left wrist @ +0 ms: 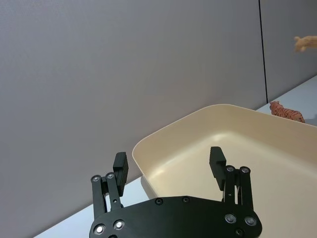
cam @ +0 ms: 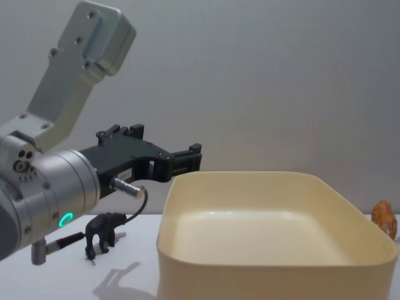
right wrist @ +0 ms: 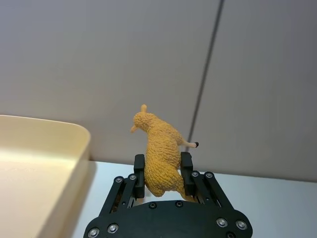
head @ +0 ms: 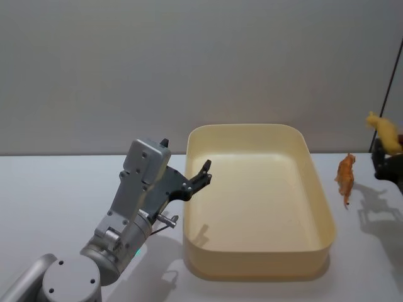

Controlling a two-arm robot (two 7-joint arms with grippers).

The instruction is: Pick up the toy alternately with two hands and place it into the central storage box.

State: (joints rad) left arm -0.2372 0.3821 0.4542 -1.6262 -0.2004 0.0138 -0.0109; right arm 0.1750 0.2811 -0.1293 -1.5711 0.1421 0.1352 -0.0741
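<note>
The right wrist view gives the grip close up. The right gripper (right wrist: 162, 166) pinches a yellow, woolly-textured plastic sheep toy (right wrist: 159, 148) at its belly, with one black finger pressed on each flank. The sheep's head is turned toward the large cream-yellow rectangular plastic tub (right wrist: 44, 148).

The head view places that toy relative to the tub: it is out past the tub's right wall, lifted above the pale grey table (head: 50, 189). A small orange plastic tiger (head: 345, 177) stands on the table between the tub and the held sheep, just beside the tub's right wall.

The left gripper (left wrist: 168, 158) has its slim black fingers spread wide, gripping nothing. It hangs just beside the tub's left wall, near the far-left corner, above rim height.

The chest view adds two things on the tub's left — the green ring light (cam: 64, 219) on the thick silver left arm, and a small black plastic elephant (cam: 105, 230) standing on the table beneath that arm, apart from the tub's wall.

Inside the tub, both the head and chest views show bare smooth floor from wall to wall.
</note>
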